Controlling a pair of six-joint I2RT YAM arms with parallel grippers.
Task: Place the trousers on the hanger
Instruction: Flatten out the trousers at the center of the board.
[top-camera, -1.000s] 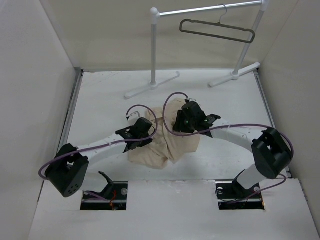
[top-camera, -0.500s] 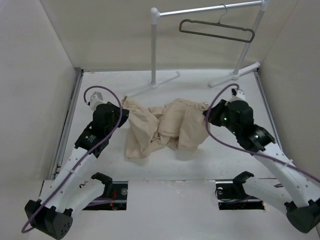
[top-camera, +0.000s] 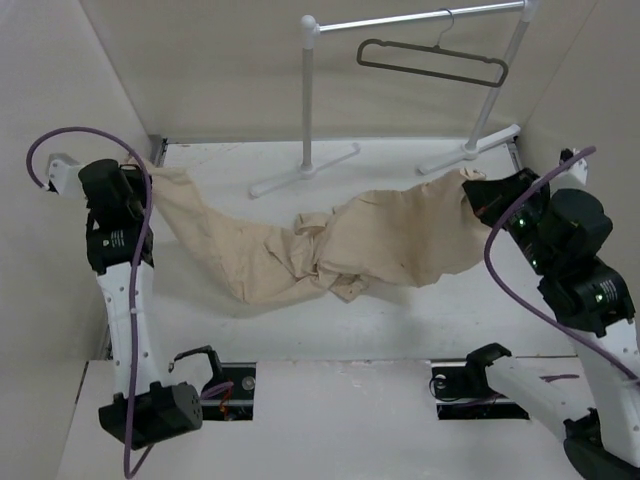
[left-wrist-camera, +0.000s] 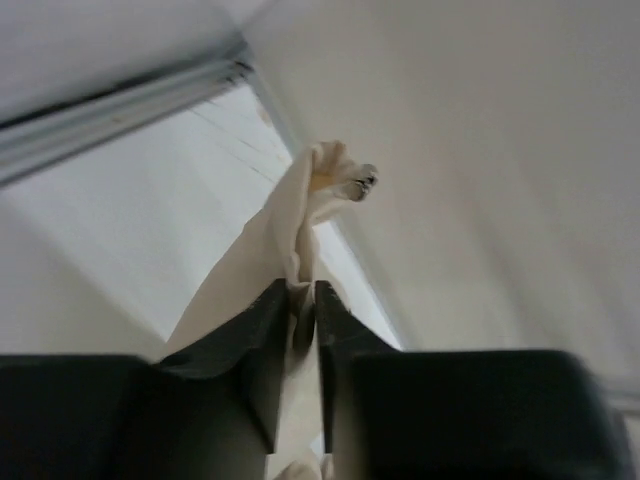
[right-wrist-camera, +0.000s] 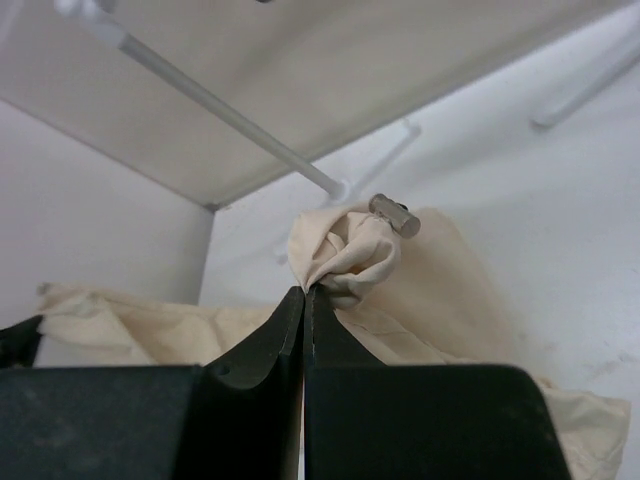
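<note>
Low across the middle of the frame, the trousers (top-camera: 370, 240) sag between both arms, and their middle seems to rest on the table (top-camera: 420, 320). At the left edge the left gripper (top-camera: 138, 172) is pinched tight on one end. At the right edge the right gripper (top-camera: 478, 196) pinches the other. They look soft, light and floppy, so grab bunched cloth. Top right, the hanger (top-camera: 430, 62) hangs on the rail (top-camera: 400, 20).

Plain cream trousers (top-camera: 380, 240), dark grey-brown hanger (top-camera: 430, 73), white rail (top-camera: 308, 90), white table (top-camera: 420, 315).
</note>
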